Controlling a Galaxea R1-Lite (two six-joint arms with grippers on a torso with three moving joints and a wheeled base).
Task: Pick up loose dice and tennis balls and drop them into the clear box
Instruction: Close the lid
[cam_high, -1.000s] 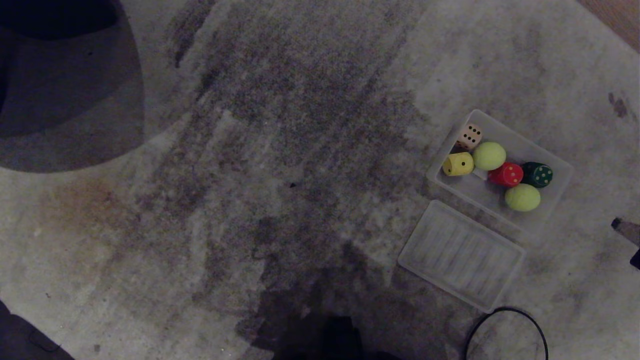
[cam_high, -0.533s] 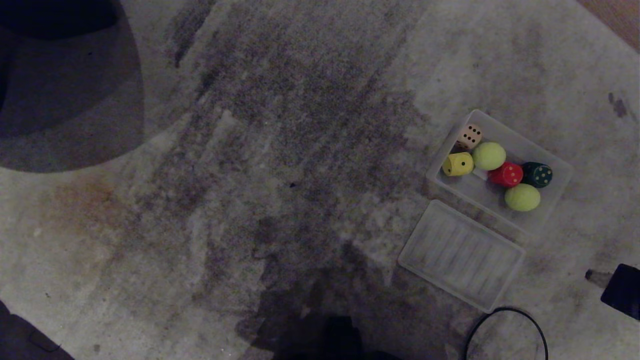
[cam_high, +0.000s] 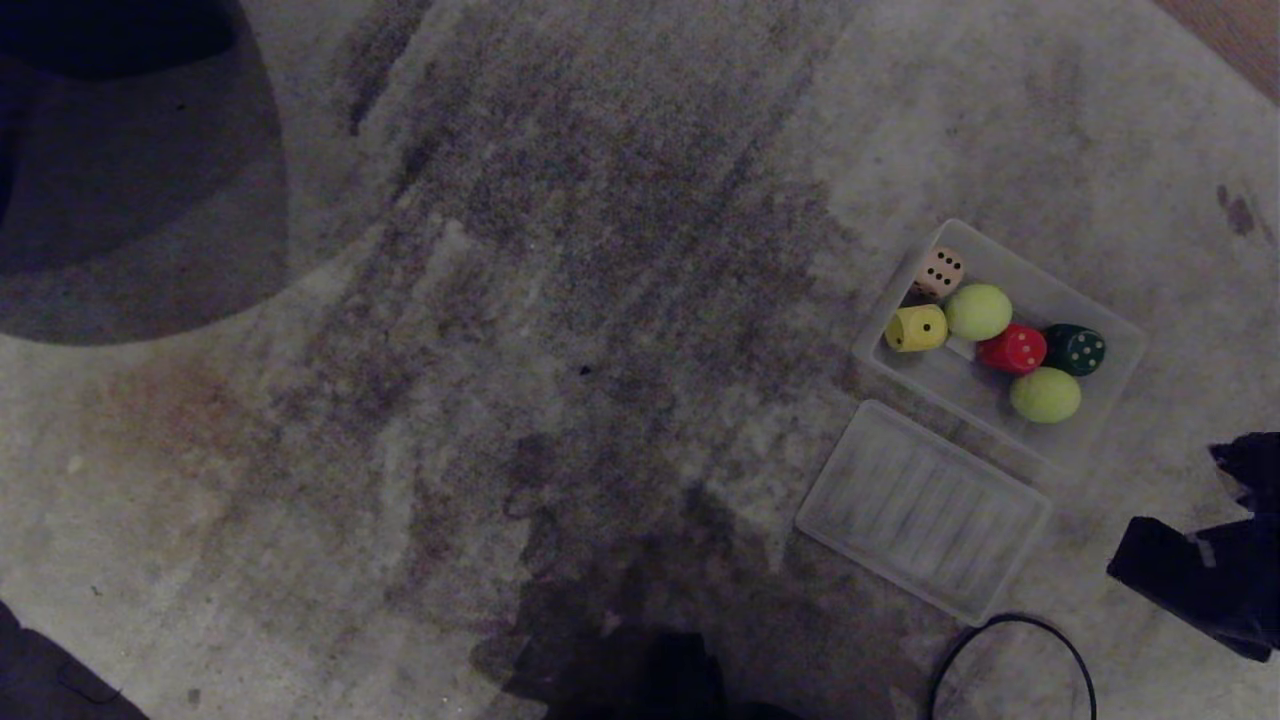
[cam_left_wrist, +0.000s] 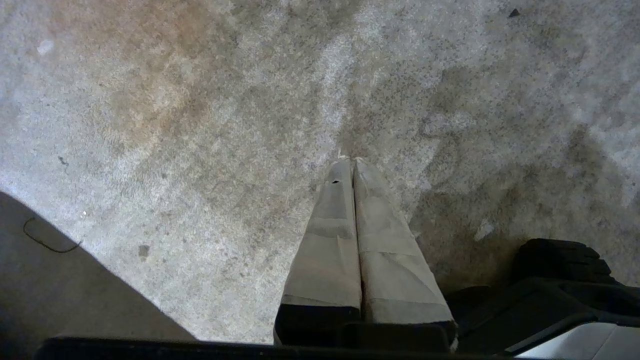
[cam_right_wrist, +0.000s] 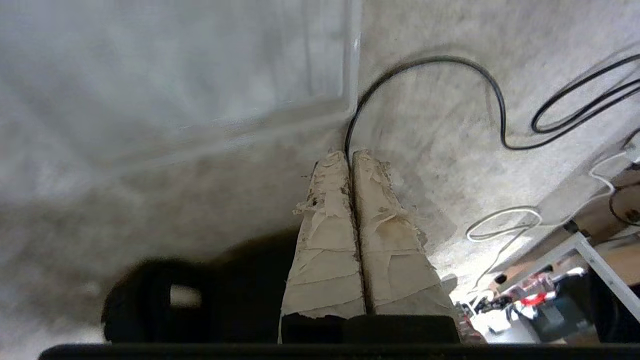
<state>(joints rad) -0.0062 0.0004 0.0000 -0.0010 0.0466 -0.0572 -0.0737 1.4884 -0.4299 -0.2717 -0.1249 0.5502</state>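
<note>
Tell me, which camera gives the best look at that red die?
The head view: it shows the red die whole inside the clear box, between the two tennis balls, beside the dark green die. The left wrist view shows only carpet; the right wrist view shows carpet and cables, no die.

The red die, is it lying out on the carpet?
No, the red die sits inside the clear box, between the two balls.

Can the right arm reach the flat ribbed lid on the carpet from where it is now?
Probably yes. The right arm is at the right edge of the head view, close beside the ribbed lid, with only bare carpet between them. Its end effector is shut and would have to open first.
</note>
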